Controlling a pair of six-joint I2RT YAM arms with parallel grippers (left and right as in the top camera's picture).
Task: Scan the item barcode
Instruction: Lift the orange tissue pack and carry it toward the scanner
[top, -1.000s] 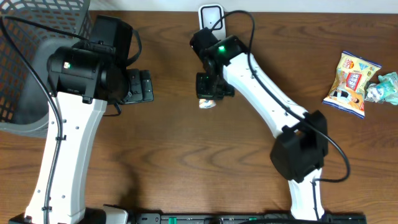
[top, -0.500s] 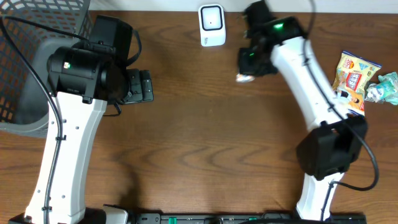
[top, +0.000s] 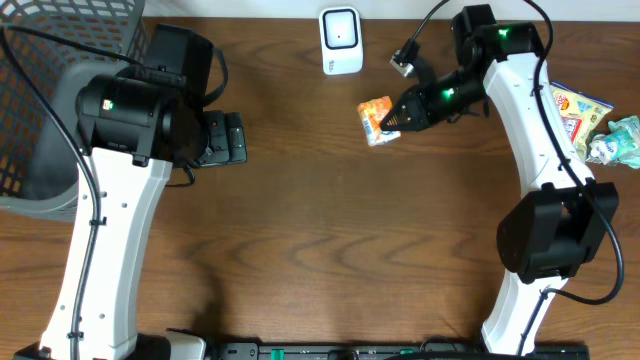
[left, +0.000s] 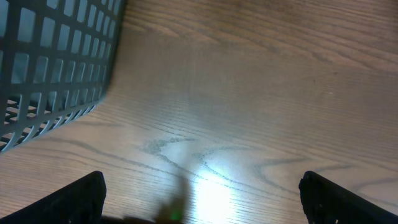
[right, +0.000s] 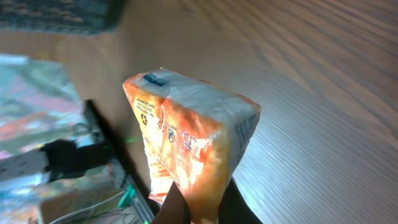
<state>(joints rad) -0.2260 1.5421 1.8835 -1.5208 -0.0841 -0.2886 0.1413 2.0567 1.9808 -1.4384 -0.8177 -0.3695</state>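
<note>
basket (top: 40, 60): cut off L edge | packet (right: 186, 143) print: blurry | L fingers (left: 81, 196): cropped

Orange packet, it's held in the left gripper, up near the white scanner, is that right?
No. The right gripper holds the orange packet, up near the white scanner. The left gripper is open and empty. The overhead view shows it.
</note>
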